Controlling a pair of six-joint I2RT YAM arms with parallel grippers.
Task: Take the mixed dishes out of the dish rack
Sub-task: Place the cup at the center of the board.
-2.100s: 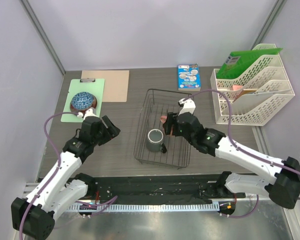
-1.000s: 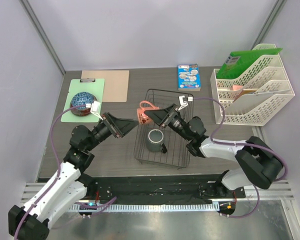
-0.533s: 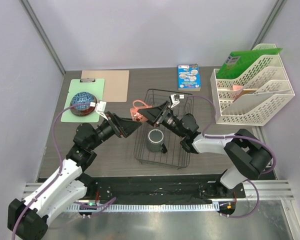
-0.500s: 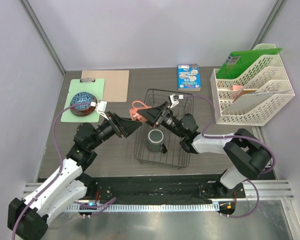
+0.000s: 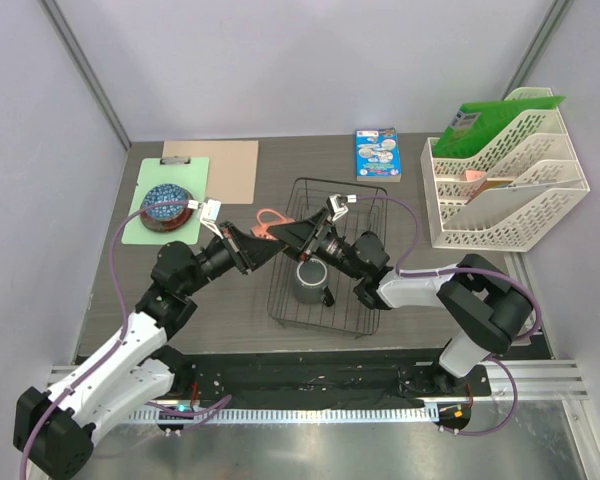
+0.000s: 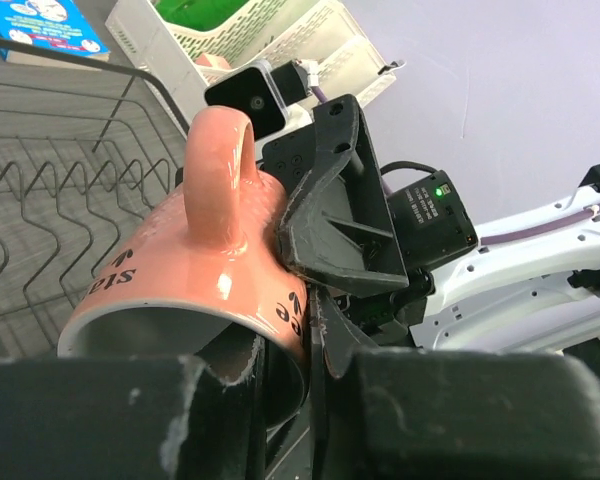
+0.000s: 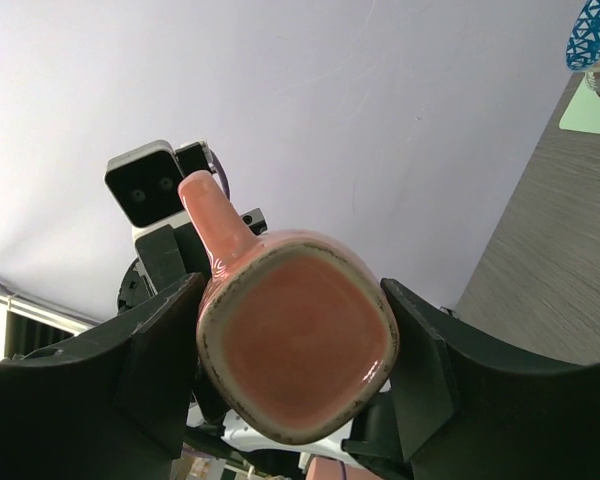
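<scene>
Bkgd rack (image 5: 350,300); cup (image 6: 210,250) rim half-hidden.

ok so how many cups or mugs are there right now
2. A pink cup is held up in the air just left of the wire rack, and a grey mug stands inside the rack. The arms could be hiding more.

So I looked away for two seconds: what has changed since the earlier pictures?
The right gripper, shut on the salmon-pink cup, lifted it out of the dish rack and carried it left past the rack's edge. The left gripper rose and swung right to meet it, now at the cup's rim; whether it grips is unclear. The grey-green mug and the bowl stayed put.
</scene>
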